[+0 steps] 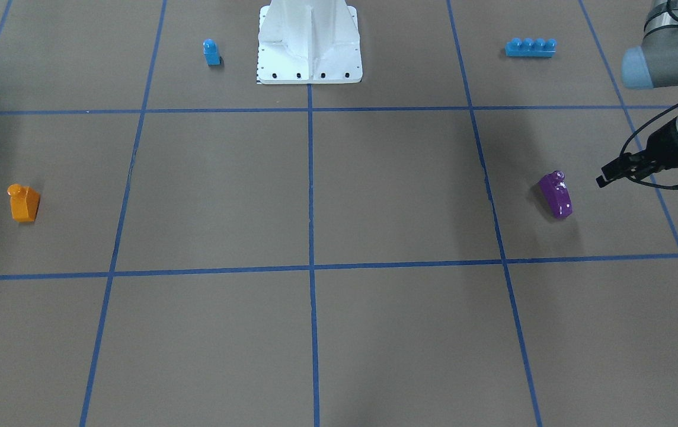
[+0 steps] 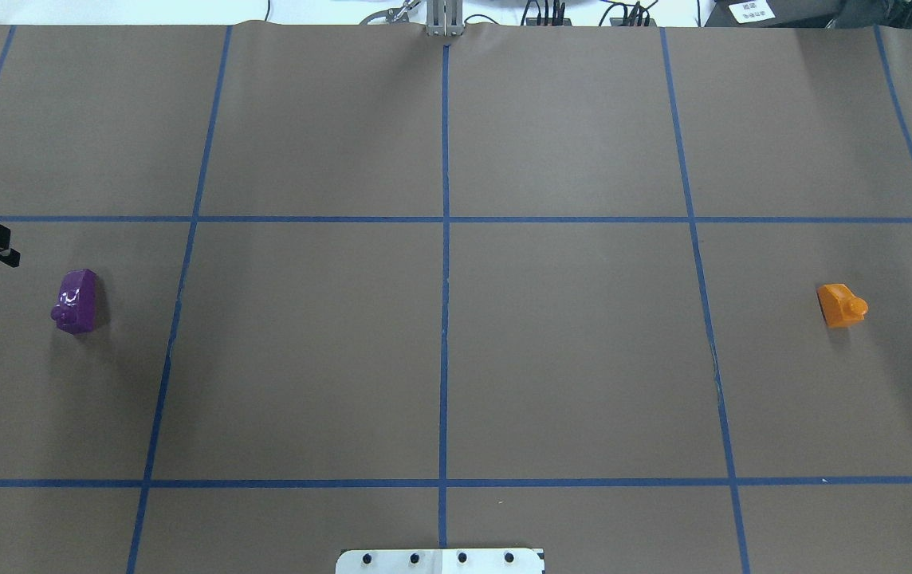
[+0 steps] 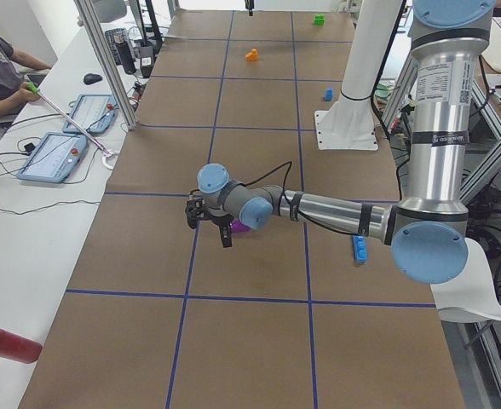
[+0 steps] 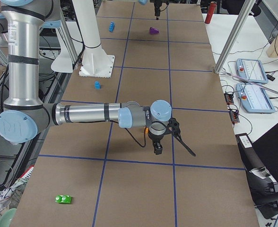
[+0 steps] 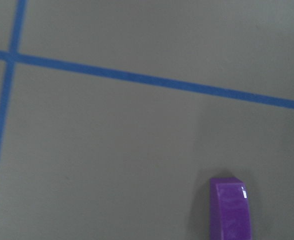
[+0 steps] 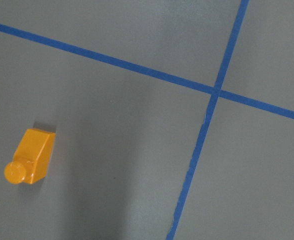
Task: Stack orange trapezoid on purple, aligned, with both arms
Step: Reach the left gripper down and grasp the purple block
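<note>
The orange trapezoid (image 1: 24, 203) lies on the brown table by the robot's right end; it also shows in the overhead view (image 2: 840, 304) and in the right wrist view (image 6: 31, 157). The purple block (image 1: 556, 194) lies by the robot's left end, also in the overhead view (image 2: 76, 300) and at the bottom of the left wrist view (image 5: 230, 207). My left gripper (image 1: 611, 171) hovers beside the purple block, apart from it, jaws open and empty. My right gripper (image 4: 165, 142) shows only in the right side view and at the top edge of the left side view, over the orange block's area; I cannot tell its state.
A small blue single-stud block (image 1: 211, 52) and a long blue four-stud brick (image 1: 530, 47) lie on either side of the white robot base (image 1: 309, 44). A green block (image 4: 63, 199) lies at the table's right end. Blue tape lines grid the table.
</note>
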Controlling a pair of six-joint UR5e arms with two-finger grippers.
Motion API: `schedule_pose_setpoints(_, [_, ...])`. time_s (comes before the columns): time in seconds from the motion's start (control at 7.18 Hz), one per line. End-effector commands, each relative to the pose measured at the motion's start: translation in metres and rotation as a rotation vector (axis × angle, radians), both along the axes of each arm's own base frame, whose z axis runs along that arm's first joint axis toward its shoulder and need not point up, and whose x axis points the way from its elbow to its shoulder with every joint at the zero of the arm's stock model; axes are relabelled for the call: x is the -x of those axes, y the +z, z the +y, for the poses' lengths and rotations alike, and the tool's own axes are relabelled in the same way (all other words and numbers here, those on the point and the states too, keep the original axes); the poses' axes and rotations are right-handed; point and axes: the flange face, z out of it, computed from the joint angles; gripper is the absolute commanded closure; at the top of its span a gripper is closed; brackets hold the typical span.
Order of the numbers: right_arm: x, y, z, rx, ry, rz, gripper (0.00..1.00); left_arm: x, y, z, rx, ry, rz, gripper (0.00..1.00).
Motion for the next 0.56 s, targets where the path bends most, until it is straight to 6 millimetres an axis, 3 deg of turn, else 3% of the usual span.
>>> schedule_pose_setpoints(0.0, [0.0,0.001,0.001,-0.011,-0.003,-0.002,0.0,-0.053,-0.02,0.019,0.069,-0.016,0.02,0.0])
schedule_pose_setpoints(0.14, [0.001,0.001,0.001,-0.011,-0.004,-0.002,0.0,-0.078,-0.026,0.024,0.051,-0.009,-0.008,0.0])
schedule_pose_setpoints(0.42, [0.002,0.004,0.001,-0.006,-0.007,-0.001,0.0,-0.097,-0.018,0.032,0.021,0.007,-0.056,0.0])
